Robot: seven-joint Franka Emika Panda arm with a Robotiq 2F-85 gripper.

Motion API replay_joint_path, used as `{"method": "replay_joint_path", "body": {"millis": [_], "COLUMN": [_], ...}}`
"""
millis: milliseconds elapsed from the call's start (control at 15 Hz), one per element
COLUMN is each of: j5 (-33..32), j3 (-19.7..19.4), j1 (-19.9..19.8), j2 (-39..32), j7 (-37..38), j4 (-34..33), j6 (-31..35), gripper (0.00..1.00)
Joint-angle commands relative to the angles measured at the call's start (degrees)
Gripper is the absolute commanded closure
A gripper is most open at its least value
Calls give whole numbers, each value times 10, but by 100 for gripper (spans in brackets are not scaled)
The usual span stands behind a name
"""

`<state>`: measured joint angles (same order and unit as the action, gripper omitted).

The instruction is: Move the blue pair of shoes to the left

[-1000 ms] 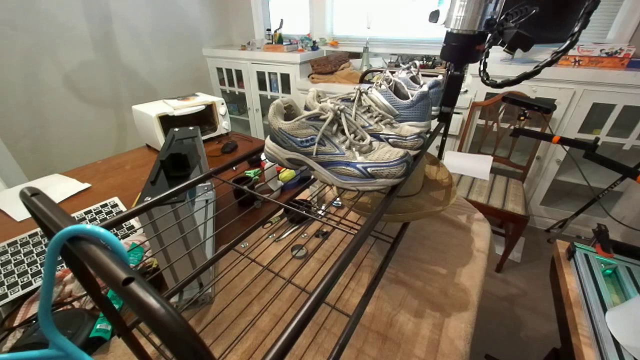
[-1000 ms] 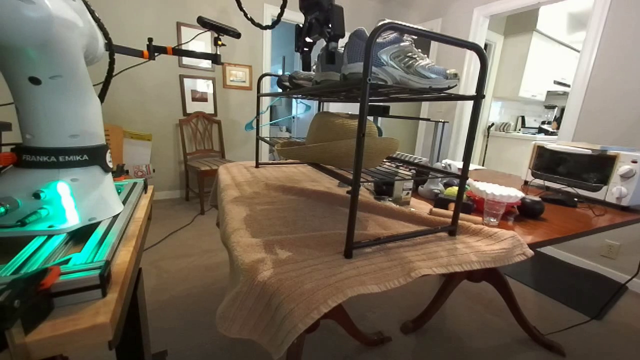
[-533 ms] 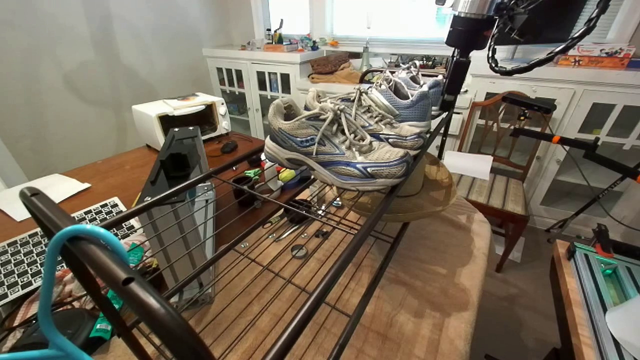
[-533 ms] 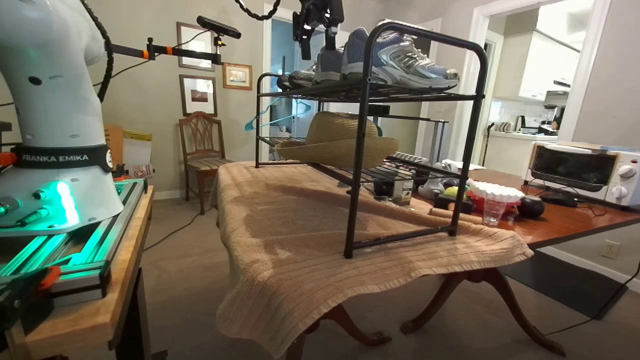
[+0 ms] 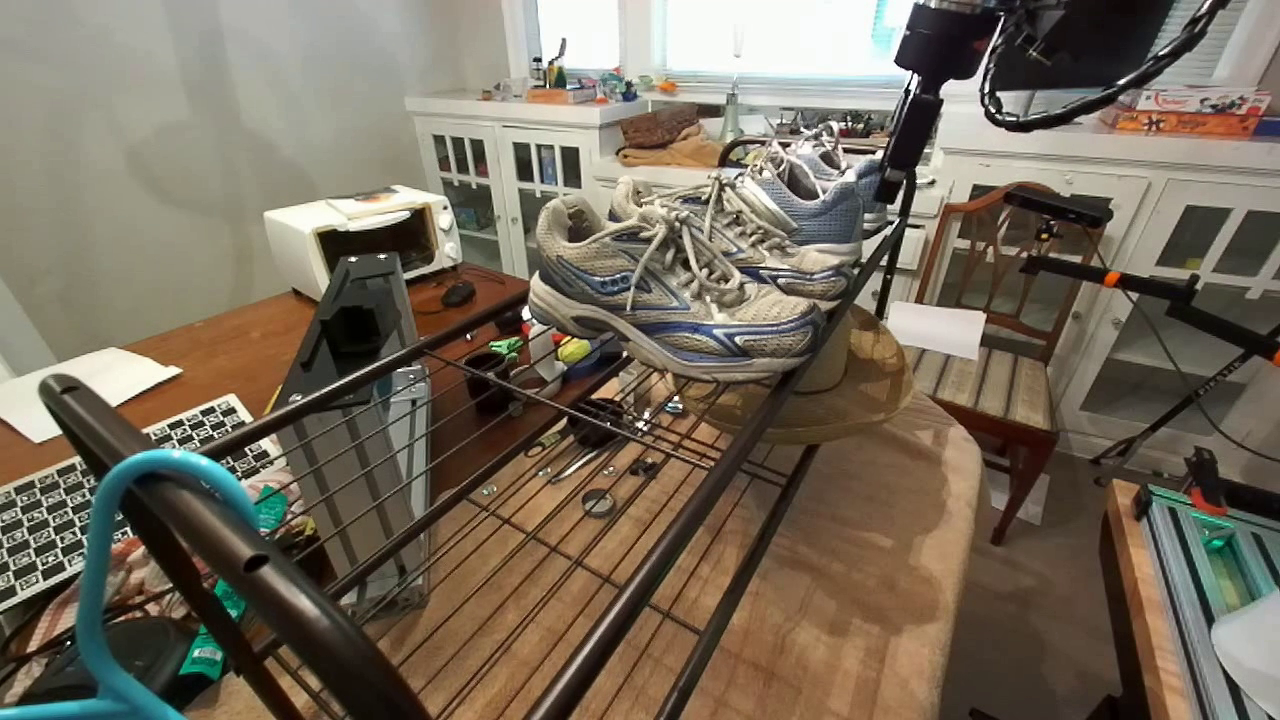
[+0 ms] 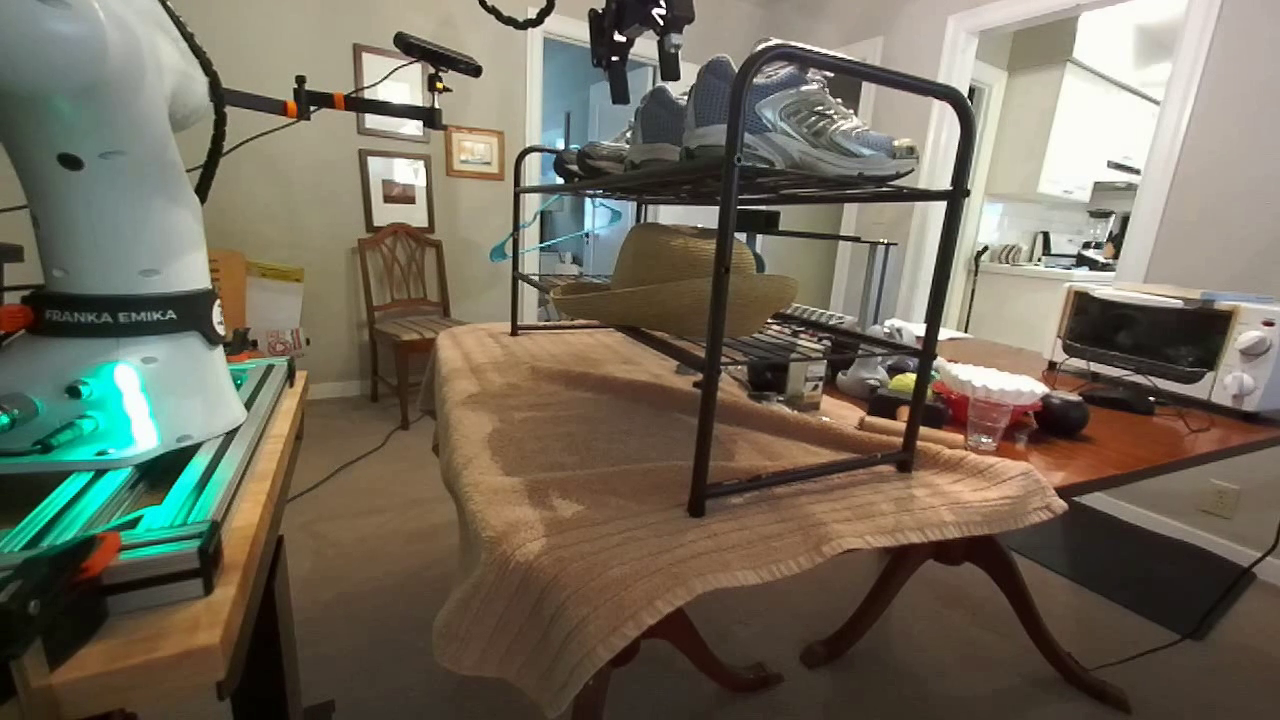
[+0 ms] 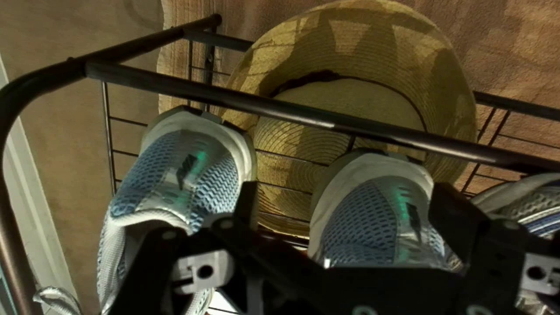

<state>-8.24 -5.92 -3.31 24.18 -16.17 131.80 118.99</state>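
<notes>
Two pairs of sneakers stand on the top shelf of a black wire rack (image 5: 650,572). The grey-beige mesh pair (image 5: 690,300) has dark blue side panels and white laces; its edge shows in the wrist view (image 7: 533,210). Beside it is a silver pair with lighter blue mesh heels (image 5: 820,215), nearest in an exterior view (image 6: 800,120). My gripper (image 6: 645,80) is open and empty, just above and behind the heels of the silver-and-blue pair. In the wrist view my spread fingers (image 7: 345,197) flank one blue mesh heel in the picture; the other heel (image 7: 175,188) lies left. No finger visibly presses on a shoe.
A straw hat (image 6: 680,275) lies on the lower shelf. A teal hanger (image 5: 165,462) hangs on the rack's end bar. The top shelf's bare wires extend from the grey-beige pair to that bar. A toaster oven (image 6: 1150,345) and small items stand on the table.
My gripper has risen and tilted away from the heels of the silver-and-blue pair, with its fingers staying apart. The shoes have not visibly moved.
</notes>
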Motion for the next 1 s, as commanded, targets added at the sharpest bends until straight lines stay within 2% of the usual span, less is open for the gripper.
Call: {"method": "replay_joint_path", "body": {"millis": [0, 333, 667, 933], "j5": [12, 47, 103, 121], "j3": [-9, -20, -19, -14], "j1": [5, 13, 33, 40], "j2": [-18, -51, -71, -91], "j7": [-6, -28, -73, -78], "j4": [-18, -54, -80, -96], "j6": [7, 3, 5, 0], "gripper": [0, 0, 0, 0]}}
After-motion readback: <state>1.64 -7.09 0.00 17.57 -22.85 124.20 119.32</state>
